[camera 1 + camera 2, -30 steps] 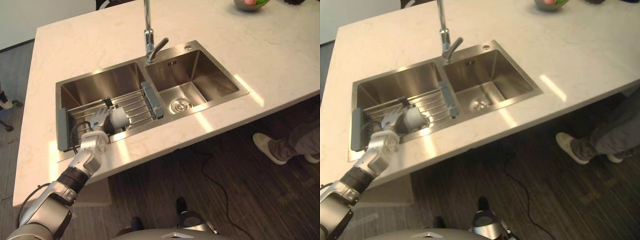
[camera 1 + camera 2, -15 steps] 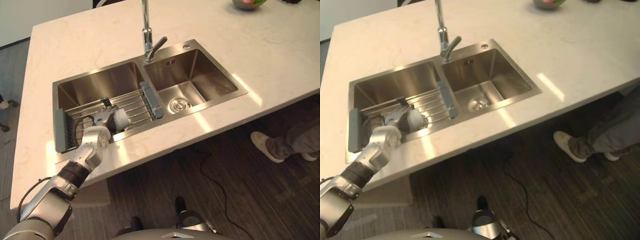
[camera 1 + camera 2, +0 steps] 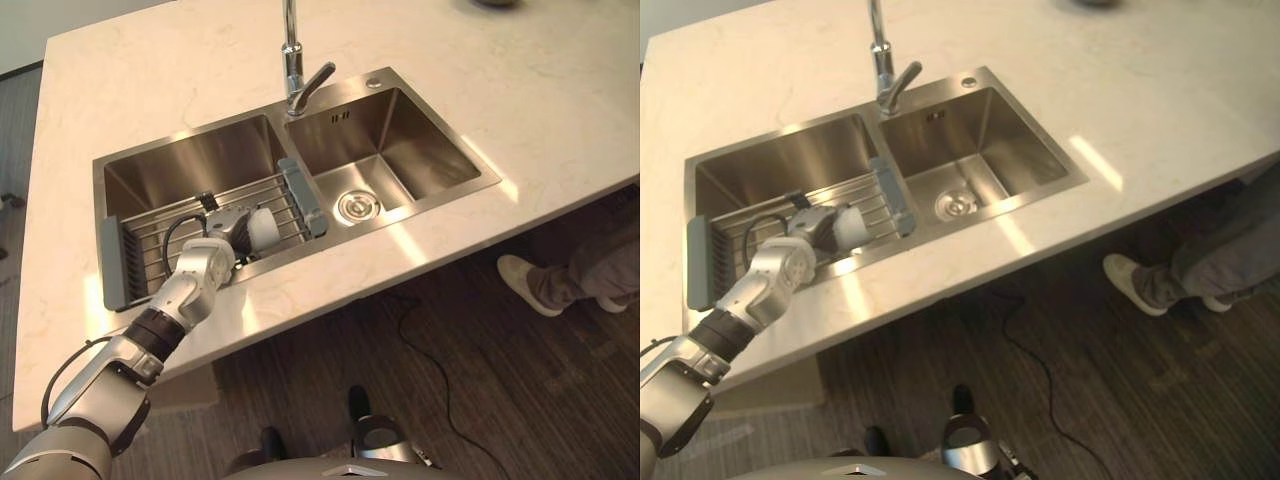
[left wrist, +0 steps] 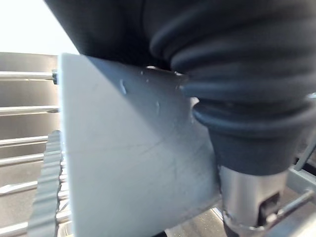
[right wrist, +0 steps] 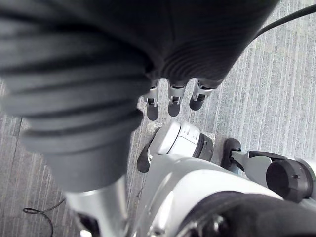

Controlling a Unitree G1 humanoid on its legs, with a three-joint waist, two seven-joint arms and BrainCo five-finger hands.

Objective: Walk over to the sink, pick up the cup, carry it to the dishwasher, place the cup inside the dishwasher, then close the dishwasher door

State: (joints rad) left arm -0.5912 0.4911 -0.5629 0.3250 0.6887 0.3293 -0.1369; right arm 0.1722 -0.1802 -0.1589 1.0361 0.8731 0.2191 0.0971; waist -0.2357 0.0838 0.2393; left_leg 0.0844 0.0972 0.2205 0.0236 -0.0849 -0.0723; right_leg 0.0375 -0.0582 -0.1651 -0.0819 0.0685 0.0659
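Observation:
A pale cup [image 3: 265, 228] lies on its side on the wire rack [image 3: 150, 235] across the left basin of the steel sink [image 3: 400, 140]. My left hand [image 3: 215, 248] reaches into that basin from the near counter edge, its fingers curled round the cup's body. In the left wrist view the cup's pale wall [image 4: 128, 163] sits tight against the hand, with the thumb [image 4: 252, 197] beside it and rack bars behind. My right hand [image 5: 170, 94] hangs over the floor with straight fingers, holding nothing.
A tall faucet [image 3: 293, 60] stands behind the divider between the two basins. Light stone counter [image 3: 560, 90] surrounds the sink. A person's shoe and trouser leg [image 3: 530, 285] are on the dark floor at the right.
My left hand's fingers have curled round the cup, which has turned slightly on the rack. The whole picture has shifted a little as the camera moved.

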